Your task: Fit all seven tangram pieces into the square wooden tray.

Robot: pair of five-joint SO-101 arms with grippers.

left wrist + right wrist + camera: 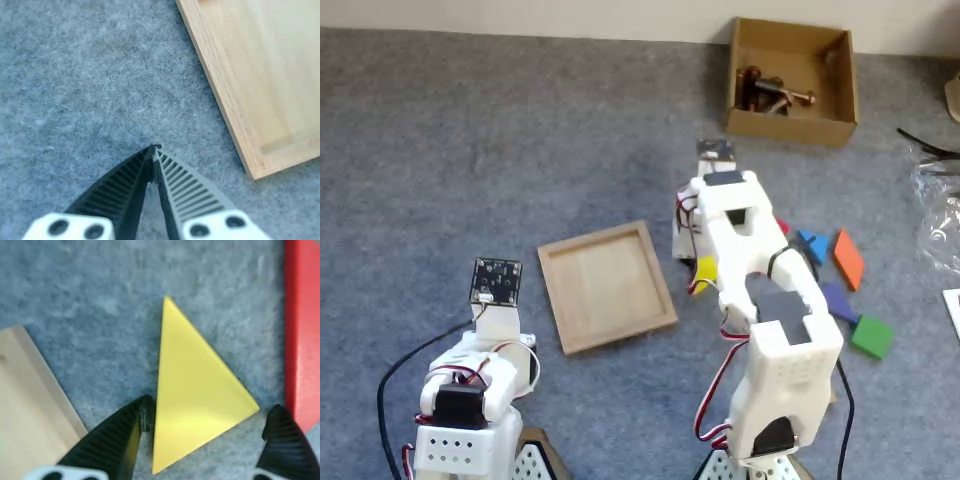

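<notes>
My right gripper stands open astride the yellow triangle, which lies flat on the carpet between the wooden tray and a red piece. My left gripper is closed on nothing beside the tray. Recommendation: descend squarely and close slowly, since the slanted edges may slip out.

Bright, even light covers the grey carpet, with only faint, soft shadows. The wooden tray glares pale; the yellow triangle carries a mild sheen.
</notes>
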